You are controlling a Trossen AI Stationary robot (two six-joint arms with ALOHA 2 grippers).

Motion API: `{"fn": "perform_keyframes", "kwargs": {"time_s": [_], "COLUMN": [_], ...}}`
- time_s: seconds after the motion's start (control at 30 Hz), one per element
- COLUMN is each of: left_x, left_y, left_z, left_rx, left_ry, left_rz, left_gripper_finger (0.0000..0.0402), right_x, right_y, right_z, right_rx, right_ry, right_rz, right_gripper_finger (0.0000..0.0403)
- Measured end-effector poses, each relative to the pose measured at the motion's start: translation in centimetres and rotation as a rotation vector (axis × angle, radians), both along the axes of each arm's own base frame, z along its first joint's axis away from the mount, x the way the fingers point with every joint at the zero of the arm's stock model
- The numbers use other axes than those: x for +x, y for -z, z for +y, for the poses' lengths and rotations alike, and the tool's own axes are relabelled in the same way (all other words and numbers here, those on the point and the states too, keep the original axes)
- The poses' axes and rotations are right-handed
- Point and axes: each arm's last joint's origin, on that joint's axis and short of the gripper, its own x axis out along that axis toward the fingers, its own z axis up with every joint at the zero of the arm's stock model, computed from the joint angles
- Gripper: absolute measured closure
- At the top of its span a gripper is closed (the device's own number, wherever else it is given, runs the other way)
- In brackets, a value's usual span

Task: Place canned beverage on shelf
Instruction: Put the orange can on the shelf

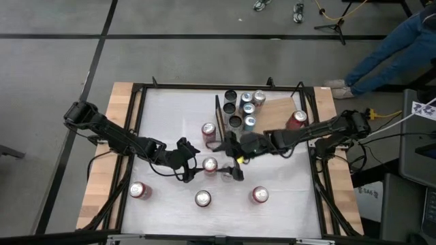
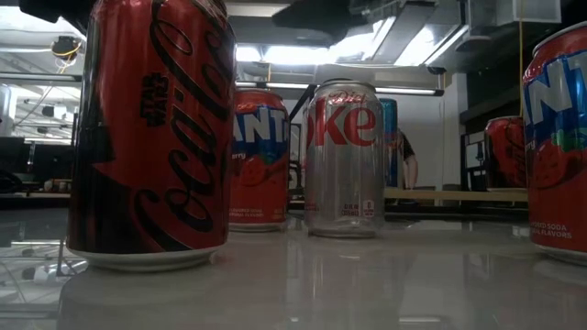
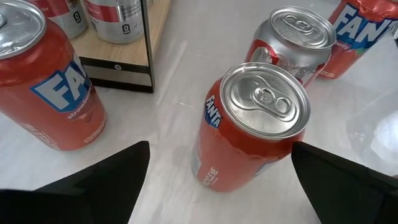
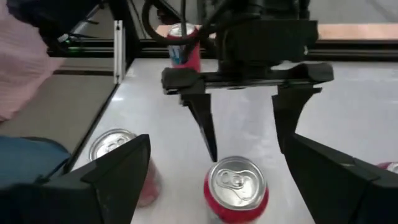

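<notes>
Red aluminium Fanta can (image 3: 252, 127) stands upright mid-table, left of the light-brown wooden shelf (image 1: 276, 112), between the left gripper's (image 1: 194, 165) wide-open fingers; right gripper (image 1: 235, 167) gapes opposite. Thin-walled, smooth, probably dentable: grasp mid-body.

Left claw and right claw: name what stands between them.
One upright red Fanta aluminium can stands between the open left claw and the open right claw, on the white tabletop; the high view shows it best.
</notes>
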Motion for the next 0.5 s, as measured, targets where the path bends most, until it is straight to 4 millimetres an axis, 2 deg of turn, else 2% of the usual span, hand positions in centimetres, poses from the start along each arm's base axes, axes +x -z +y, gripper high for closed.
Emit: {"fn": "perform_keyframes", "kwargs": {"time_s": [0.23,0.5], "left_x": [0.0,0.0], "left_y": [0.0,0.0], "left_z": [0.0,0.0], "left_rx": [0.002,0.02], "left_ry": [0.001,0.015], "left_rz": [0.0,0.005], "left_gripper_finger": [0.0016,0.0016], "right_x": [-0.2,1.1], "right_y": [-0.2,0.9], "right_z": [1.0,1.4], "right_rx": [-0.056,-0.022], "right_ry": [0.098,0.109], "right_rz": [-0.032,-0.061], "right_gripper_finger": [0.0045,0.0045]}}
